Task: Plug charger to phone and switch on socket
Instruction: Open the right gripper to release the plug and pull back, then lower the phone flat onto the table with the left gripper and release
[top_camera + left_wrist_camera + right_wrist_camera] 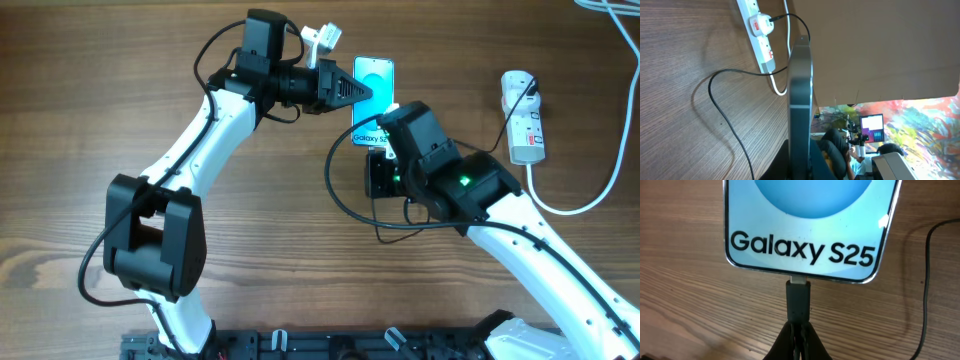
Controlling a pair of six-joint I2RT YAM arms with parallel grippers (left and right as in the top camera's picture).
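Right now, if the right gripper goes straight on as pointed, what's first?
The right gripper pinches a thin black charger connector touching the cyan-screened flat smartphone at its bottom edge, so the phone comes first. Seating depth unclear.

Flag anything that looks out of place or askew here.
Nothing spilled or damaged. Only oddity: a sliver of silver plug shows between the phone and the charger connector held by the right gripper, so it may not be fully seated.
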